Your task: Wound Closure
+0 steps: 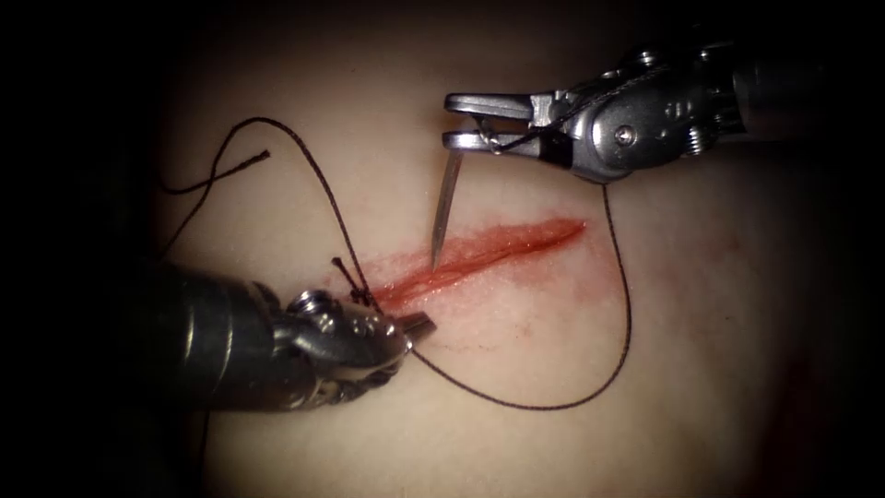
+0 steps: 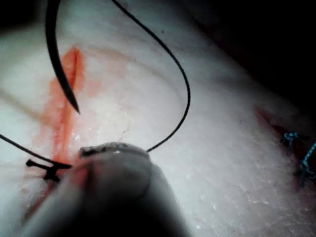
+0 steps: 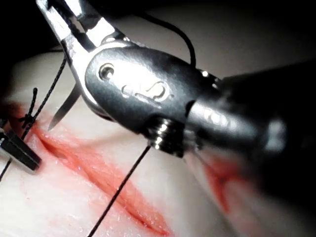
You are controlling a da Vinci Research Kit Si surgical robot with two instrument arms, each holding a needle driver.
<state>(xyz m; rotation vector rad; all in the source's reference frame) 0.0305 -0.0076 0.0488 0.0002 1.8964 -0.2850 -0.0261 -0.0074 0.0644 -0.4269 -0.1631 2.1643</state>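
The cut (image 1: 479, 249) runs slantwise across the pale tissue (image 1: 516, 433), wet with red fluid. My right tool (image 1: 461, 122) hovers above it, gripping the curved needle (image 1: 445, 207) near its rear end. The needle hangs down with its point just over the cut, out of the tissue, as the left wrist view (image 2: 57, 64) also shows. Dark thread (image 1: 608, 369) sweeps in a wide arc on the right side of the cut to my left tool (image 1: 417, 325), shut on it beside a knot (image 1: 359, 286) at the cut's left end.
A long loop of thread (image 1: 304, 157) and a frayed free end (image 1: 263, 155) lie on the tissue left of the cut. The left wrist view shows a second cut closed with blue stitches (image 2: 296, 153) further off.
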